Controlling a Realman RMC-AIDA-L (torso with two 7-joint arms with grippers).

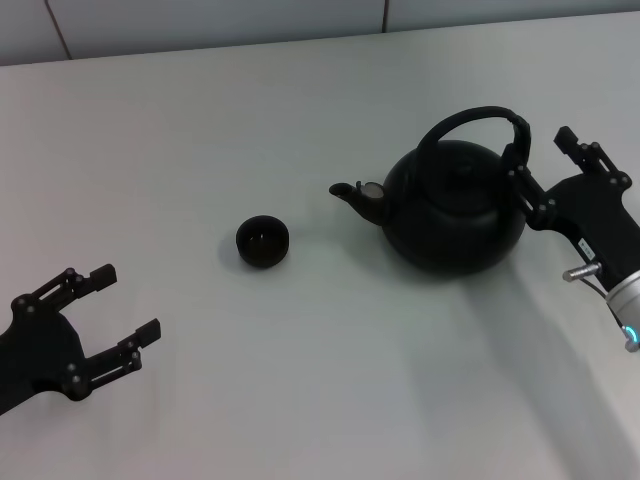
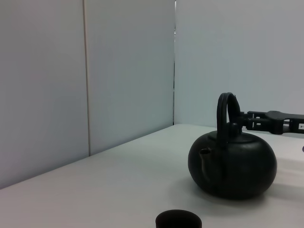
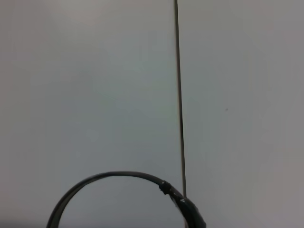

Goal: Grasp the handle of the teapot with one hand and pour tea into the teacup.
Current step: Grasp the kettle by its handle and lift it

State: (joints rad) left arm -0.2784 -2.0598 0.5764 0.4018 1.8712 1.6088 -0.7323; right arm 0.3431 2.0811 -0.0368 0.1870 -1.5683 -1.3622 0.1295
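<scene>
**Right claw at the teapot's handle, cup waiting to the left**

The teapot [image 1: 455,205] sits upright on the white counter [image 1: 300,380], right of centre in the head view, its lid on and its short spout [image 1: 352,193] pointing toward the robot's left. What is inside it cannot be seen. Its arched handle [image 1: 470,122] stands over the lid; the right wrist view shows only the top of that arch [image 3: 118,176] against the pale wall panels [image 3: 95,95].

The teacup [image 1: 263,241] stands on the counter to the left of the spout, well apart from it, with bare counter between the 2. Its inside looks dark, and whether it holds any liquid cannot be told. In the left wrist view only its rim [image 2: 178,219] shows, nearer the camera than the teapot [image 2: 232,164].

The right claw [image 1: 545,155] is at the right end of the handle, its 2 fingers spread apart: one finger [image 1: 520,150] lies against the handle's right leg and the other [image 1: 580,148] stands clear beyond it. It is not closed on the handle. From the left wrist view this claw [image 2: 266,121] reaches in level behind the handle [image 2: 227,111].

The left claw [image 1: 115,315] hangs low over the near left part of the counter, fingers apart and holding nothing, well away from the cup.
</scene>
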